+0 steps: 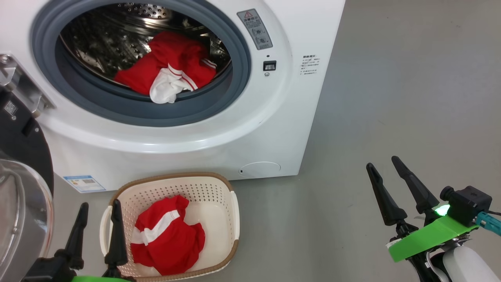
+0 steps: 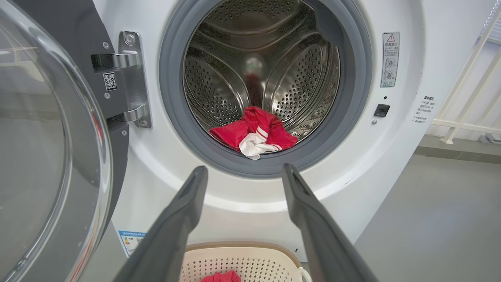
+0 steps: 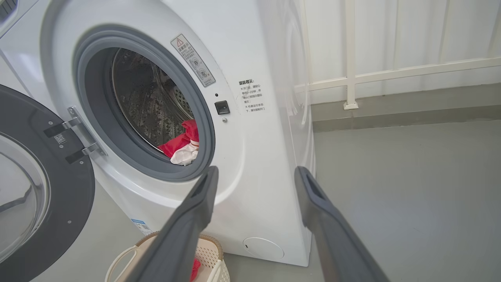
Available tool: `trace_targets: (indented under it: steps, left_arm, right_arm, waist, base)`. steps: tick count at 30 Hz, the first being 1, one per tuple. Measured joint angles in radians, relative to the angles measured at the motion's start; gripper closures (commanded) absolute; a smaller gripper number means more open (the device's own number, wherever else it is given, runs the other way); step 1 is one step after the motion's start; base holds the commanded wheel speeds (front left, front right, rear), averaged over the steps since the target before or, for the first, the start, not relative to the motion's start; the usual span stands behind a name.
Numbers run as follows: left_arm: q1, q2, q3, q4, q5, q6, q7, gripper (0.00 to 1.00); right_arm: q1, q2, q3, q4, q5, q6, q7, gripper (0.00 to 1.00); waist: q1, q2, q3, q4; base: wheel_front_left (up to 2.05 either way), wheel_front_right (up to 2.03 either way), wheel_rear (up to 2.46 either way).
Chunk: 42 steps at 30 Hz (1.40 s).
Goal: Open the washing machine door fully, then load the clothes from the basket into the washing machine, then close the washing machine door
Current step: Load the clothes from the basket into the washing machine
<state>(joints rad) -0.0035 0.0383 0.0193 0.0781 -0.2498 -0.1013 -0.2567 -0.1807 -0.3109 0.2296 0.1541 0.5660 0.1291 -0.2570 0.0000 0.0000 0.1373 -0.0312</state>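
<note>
Left gripper [image 1: 100, 205] spread, empty, over basket [image 1: 172, 178] rim: one red garment [image 1: 164, 239] just beside its fingers, likely the next pick. Other garment [image 1: 172, 66] sits farther ahead in washing machine [image 1: 195, 137] drum. Door [image 1: 23, 149] swung clear, leftward. Right gripper [image 1: 382, 163] open, idle, well apart.
</note>
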Motion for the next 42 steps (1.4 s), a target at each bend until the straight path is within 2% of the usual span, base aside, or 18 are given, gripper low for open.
trace_targets:
  steps: [17, 42]
  left_arm:
    - [-0.015, 0.000, 0.002, 0.002, 0.011, 0.000, 0.000, 0.00]
    - [-0.259, -0.002, 0.022, 0.146, 0.029, -0.018, 0.000, 0.00]
  right_arm:
    - [-0.011, 0.000, -0.007, -0.015, 0.000, 0.000, 0.000, 0.00]
    - [-0.156, 0.011, -0.014, -0.056, -0.003, 0.000, 0.000, 0.00]
  waist:
    - [0.0000, 0.0000, 0.069, -0.009]
    - [0.0000, 0.0000, 0.325, -0.023]
  base:
    - [0.00, 0.00, 0.00]
    - [0.00, 0.00, 0.00]
